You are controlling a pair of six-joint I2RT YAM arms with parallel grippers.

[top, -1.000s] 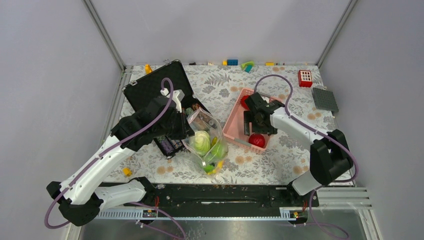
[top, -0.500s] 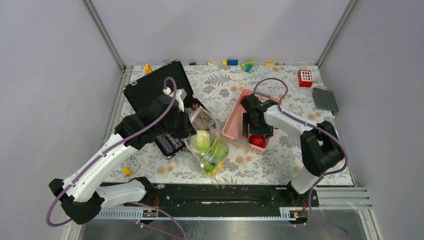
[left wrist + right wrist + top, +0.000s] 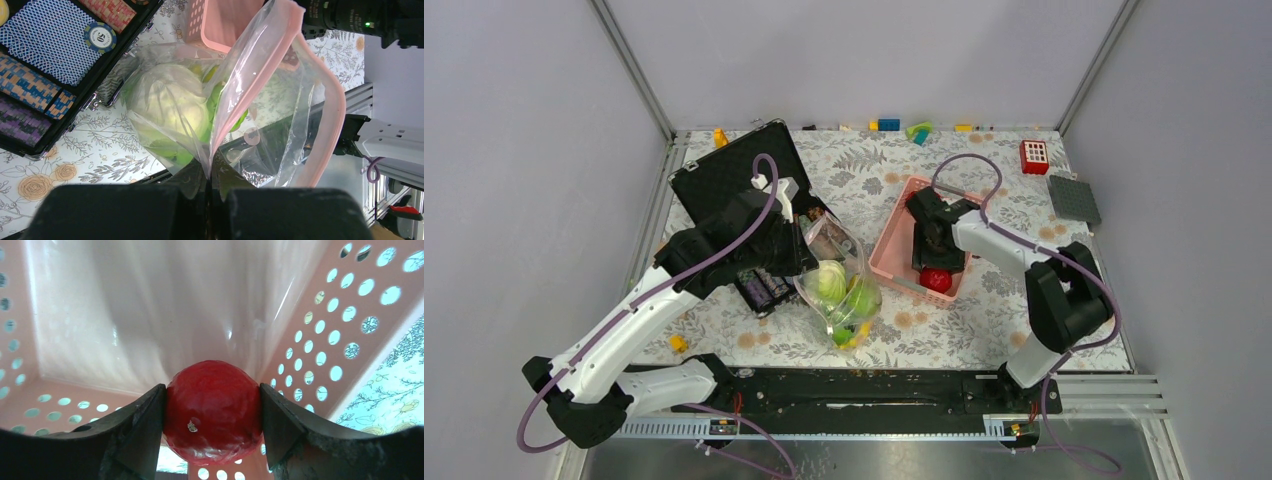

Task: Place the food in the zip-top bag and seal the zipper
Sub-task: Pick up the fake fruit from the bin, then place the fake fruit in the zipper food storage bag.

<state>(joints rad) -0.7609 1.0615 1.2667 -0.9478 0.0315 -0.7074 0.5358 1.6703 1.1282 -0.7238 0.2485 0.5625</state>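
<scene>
My left fingers [image 3: 125, 210] clamp the rim of the clear crinkly plastic bag [image 3: 300, 125], and my right fingers [image 3: 135, 432] grip the round red toy apple [image 3: 214, 410] between them, which I judge next needs lifting into that bag.

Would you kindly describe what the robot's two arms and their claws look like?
The left arm and right arm share smooth white link shells and chunky black joints. A purple left cable and a purple right cable loop beside them. The left claw has matte black fingers; the right claw has dark, wedge-shaped, scuffed fingers.
</scene>
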